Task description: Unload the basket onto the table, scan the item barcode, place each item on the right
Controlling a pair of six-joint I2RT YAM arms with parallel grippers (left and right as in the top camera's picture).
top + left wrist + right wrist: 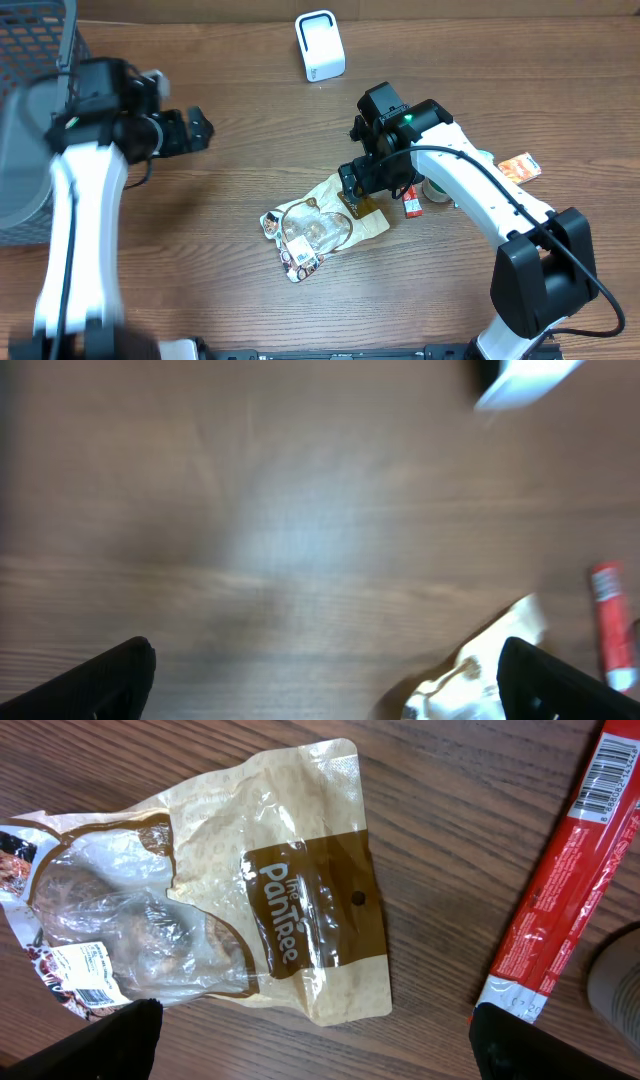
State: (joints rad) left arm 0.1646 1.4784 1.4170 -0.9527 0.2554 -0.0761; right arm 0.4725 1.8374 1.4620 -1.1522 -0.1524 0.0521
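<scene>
A tan and clear snack bag [318, 224] lies flat mid-table, brown band up, with a white label [86, 970] at its clear end. In the right wrist view the bag [270, 890] fills the left half. My right gripper [362, 183] hovers over the bag's tan end, open, its black fingertips [95, 1045] wide apart with nothing between them [320, 1045]. The white scanner [319, 45] stands at the back centre. My left gripper [198, 129] is open over bare wood at the left. Its view is blurred, with the gripper [325, 685] empty and the bag [465, 680] near the right finger.
A red stick packet [411, 203] with a barcode [608, 778] lies right of the bag. Beside it are a round pale object [437, 190] and an orange packet [520, 167]. A grey plastic basket [35, 70] stands at the far left.
</scene>
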